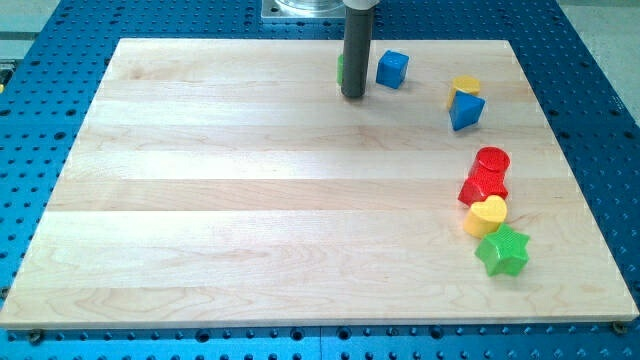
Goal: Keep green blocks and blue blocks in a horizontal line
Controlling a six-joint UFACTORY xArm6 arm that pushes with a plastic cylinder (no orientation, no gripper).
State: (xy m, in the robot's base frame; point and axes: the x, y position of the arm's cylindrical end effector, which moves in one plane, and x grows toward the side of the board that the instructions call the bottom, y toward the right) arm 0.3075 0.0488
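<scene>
The robot's tool, a plain dark rod with nothing to spread or pinch, stands with my tip (353,95) planted at the far side of the desk (200,200), touching or just in front of a green block (341,68) that is almost wholly hidden behind it; the shape of that block cannot be made out. Just to the right sits a blue cube (392,68), turned slightly so that one corner faces near, with no clear long axis. Farther right lies a blue triangular block (465,110), its point aimed left and near, touching a yellow block (464,85) behind it. Well apart, at the near right, a green star (502,250) rests against a yellow heart (486,215), with two red blocks (486,176) stacked in line just beyond. The green block and the blue cube already sit roughly level, while the blue triangular block and the green star remain out of line. The risks look plain: a push on the hidden green block could drive it off the far edge, which is close, and fetching the star could drag the yellow heart and red blocks along with it.
</scene>
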